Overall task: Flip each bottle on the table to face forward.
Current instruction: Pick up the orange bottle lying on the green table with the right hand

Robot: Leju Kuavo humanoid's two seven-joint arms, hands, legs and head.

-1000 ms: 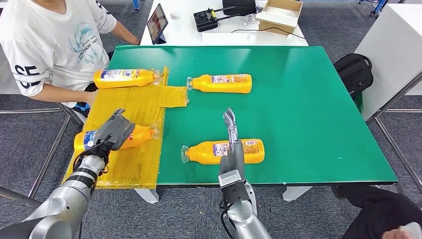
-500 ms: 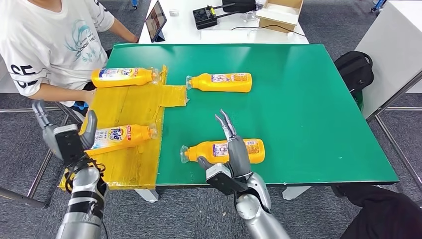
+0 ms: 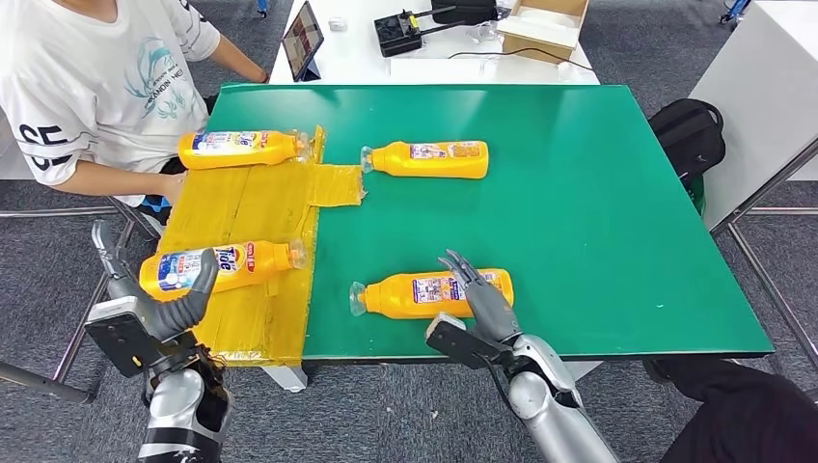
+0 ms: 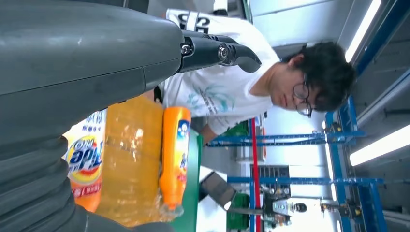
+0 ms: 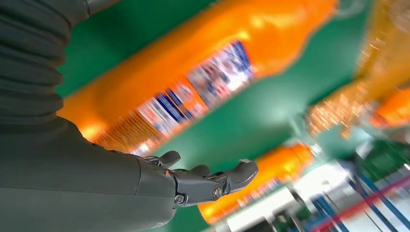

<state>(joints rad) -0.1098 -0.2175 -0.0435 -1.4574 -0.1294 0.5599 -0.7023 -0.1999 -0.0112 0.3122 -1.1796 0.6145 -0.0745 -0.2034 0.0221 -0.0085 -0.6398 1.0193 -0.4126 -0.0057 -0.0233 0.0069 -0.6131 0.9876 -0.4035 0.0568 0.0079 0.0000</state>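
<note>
Both robot hands are seen at the near edge of the green bench (image 3: 579, 193), and nothing is held in either. On the left, the left robot hand (image 3: 145, 309) is raised just off the bench's near-left corner with fingers spread apart, its thumb pointed toward the near-left bottle (image 3: 217, 267). That bottle lies on its side on the yellow sheet (image 3: 256, 207), with the large brand label turned upward and its cap toward the green surface. On the right, the right robot hand (image 3: 479, 307) is placed at the near-centre bottle (image 3: 431, 292), fingers apart and lightly curved over the bottle's near side; whether the bottle is actually touched cannot be told. This bottle is laid on its side on bare green, small-print label upward, cap to the left. A far-left bottle (image 3: 241, 149) is laid along the sheet's far edge, and a far-centre bottle (image 3: 426, 159) is laid just beyond the sheet on green. A person in a white shirt (image 3: 92, 82) is seated at the bench's left side.
</note>
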